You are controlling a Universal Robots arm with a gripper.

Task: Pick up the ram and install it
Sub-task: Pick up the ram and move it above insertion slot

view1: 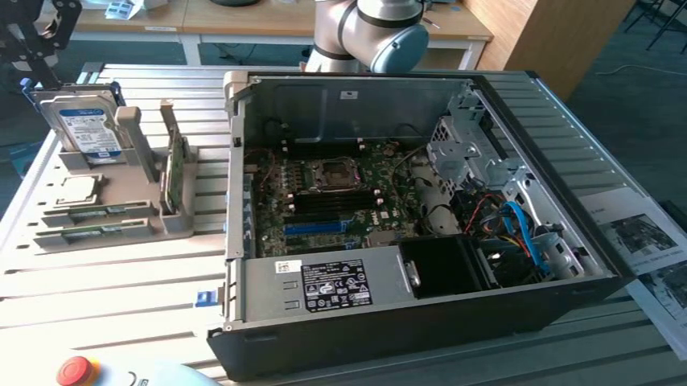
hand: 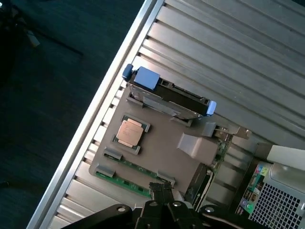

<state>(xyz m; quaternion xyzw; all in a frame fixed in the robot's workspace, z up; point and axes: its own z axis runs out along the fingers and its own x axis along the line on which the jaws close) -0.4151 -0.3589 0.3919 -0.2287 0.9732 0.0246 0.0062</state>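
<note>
Read as a clock face in the exterior view, the open black desktop computer case (view1: 429, 322) sits at the centre and a tan plastic parts holder (view1: 177, 225) lies at its nine o'clock on the slatted metal table (view1: 108, 297). The ram (hand: 127, 165), a thin green circuit-board stick, stands on its long edge in a groove at the holder's seven o'clock corner. A second green stick (hand: 119, 182) stands just beside it, with a square copper-topped processor chip (hand: 129, 132) near both. A silver hard drive with a blue-white label (view1: 88, 129) stands upright at the holder's eleven o'clock. The black gripper (hand: 160, 190) hangs above the holder near one end of the two sticks, its jaws pressed together and holding nothing. This looks like the approach for the pick, with the task barely begun and the green motherboard (view1: 371, 181) waiting in the case. To do it well, the jaws should spread before any descent and straddle the ram across its thin faces near mid-length. They should come down square to the groove, so that neither the neighbouring stick nor the processor is nudged.
</note>
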